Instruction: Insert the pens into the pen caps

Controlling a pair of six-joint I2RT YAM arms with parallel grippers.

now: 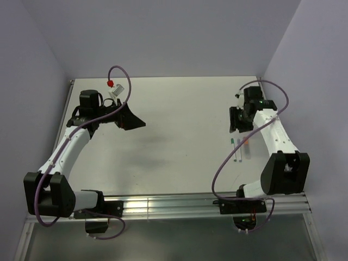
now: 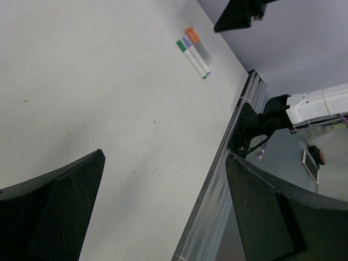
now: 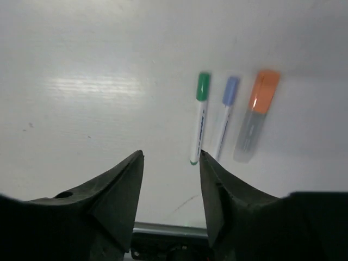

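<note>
Though tiny from above, pens [image 3: 223, 126] capped; left tool [image 2: 163, 157] wide, right tool [image 3: 171, 155] part-open, both empty.

We see a robotics lab cell: bare lavender walls [image 1: 163, 32] box in a white table [image 1: 179, 109], an aluminium rail [image 1: 174, 205] carrying two robot arms [image 1: 68, 149].

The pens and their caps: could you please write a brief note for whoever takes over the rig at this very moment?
Left gripper: wide open, empty, over bare table, well away from the pens.
Right gripper: jaws apart, holding nothing, well above the table near the pens.
Things: green-capped pen, blue-capped pen and thicker orange-capped pen lie side by side on the right of the table.
Done: all three appear capped.
Left: probably nothing; whether each cap is pushed fully home cannot be told.
</note>
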